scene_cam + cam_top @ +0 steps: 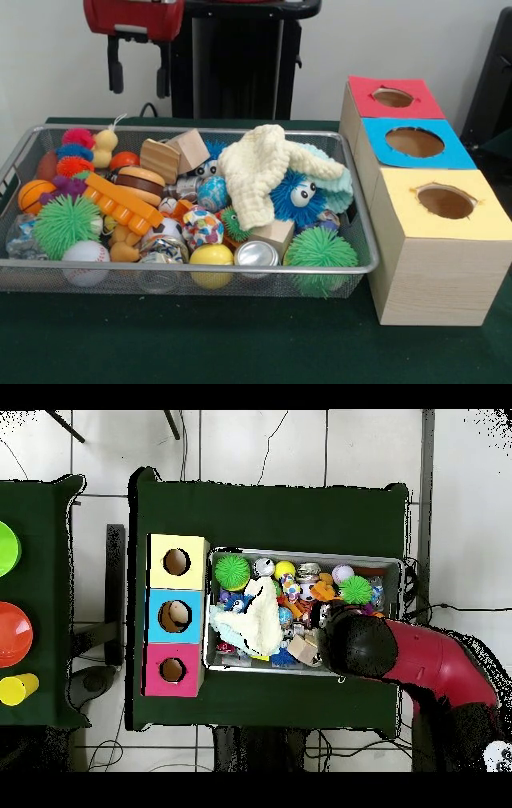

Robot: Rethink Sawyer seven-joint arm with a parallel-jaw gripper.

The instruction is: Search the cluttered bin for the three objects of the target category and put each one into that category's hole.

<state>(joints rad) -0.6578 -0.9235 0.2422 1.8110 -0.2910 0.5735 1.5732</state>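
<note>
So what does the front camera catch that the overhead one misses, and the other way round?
Only the front view shows the gripper hanging open above the bin's back edge, and the wooden sides of the boxes. Only the overhead view shows the red arm reaching over the bin, the tiled floor, and a second table with green, orange and yellow things. Both show the bin of toys, the pale cloth and the yellow, blue and red holes.

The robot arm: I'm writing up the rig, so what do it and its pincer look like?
The red, rounded-shell robot arm ends in a bulbous black head in the overhead view. From the front, the pincer is a glossy red housing with a pale plate beneath and two straight black fingers hanging down.
</note>
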